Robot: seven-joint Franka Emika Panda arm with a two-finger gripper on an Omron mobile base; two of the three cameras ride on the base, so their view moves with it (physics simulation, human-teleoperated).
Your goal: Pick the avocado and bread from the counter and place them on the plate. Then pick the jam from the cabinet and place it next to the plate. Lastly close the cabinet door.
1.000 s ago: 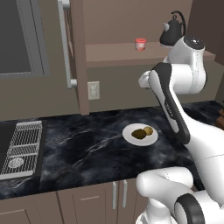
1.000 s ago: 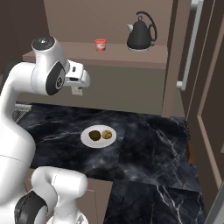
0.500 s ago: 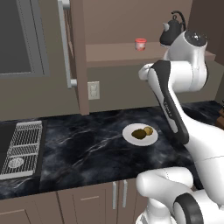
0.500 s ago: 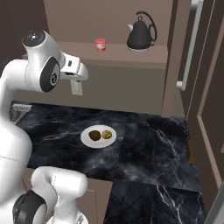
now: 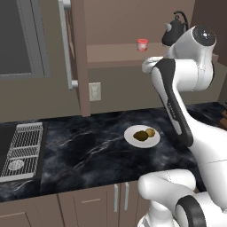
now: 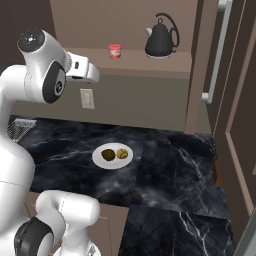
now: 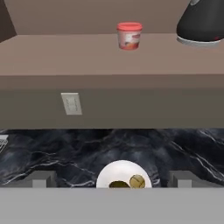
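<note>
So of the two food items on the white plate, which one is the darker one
The dark olive-green avocado, on the plate's left half in the right base view. The bread beside it is a lighter golden tan.

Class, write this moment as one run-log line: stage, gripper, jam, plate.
stage: reaching for jam | gripper: open, empty, facing shelf | jam: upright on cabinet shelf beside kettle | plate: avocado and bread on it

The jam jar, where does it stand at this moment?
The jam jar stands upright on the open cabinet shelf, left of the black kettle in the hand view and apart from it, above the plate on the counter.
</note>
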